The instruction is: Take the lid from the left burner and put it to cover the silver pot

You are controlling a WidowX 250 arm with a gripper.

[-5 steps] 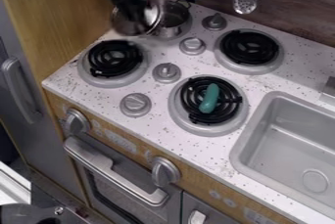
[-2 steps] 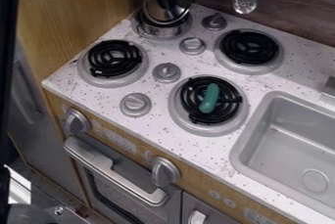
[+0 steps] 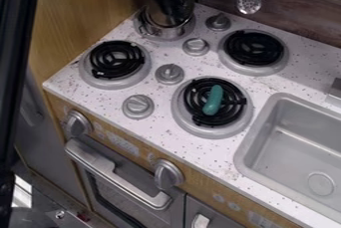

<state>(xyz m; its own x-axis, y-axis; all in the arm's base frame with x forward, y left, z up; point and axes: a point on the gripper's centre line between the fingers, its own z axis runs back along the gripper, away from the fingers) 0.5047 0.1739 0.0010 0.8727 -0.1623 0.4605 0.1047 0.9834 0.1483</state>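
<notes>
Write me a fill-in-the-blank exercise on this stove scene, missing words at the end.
The end effector is over the silver ____. The green object lies on the front ____ burner. The perforated spoon hangs against the ____.

Missing words: pot; right; wall.

Light-brown wood side panel (image 3: pixel 77 20), dark wood-grain back wall (image 3: pixel 299 8), grey fridge-like door (image 3: pixel 40 147) at left. Wood-fronted toy stove cabinet (image 3: pixel 123 142), white speckled countertop (image 3: pixel 200 155), inset grey sink (image 3: pixel 293 147).
</notes>
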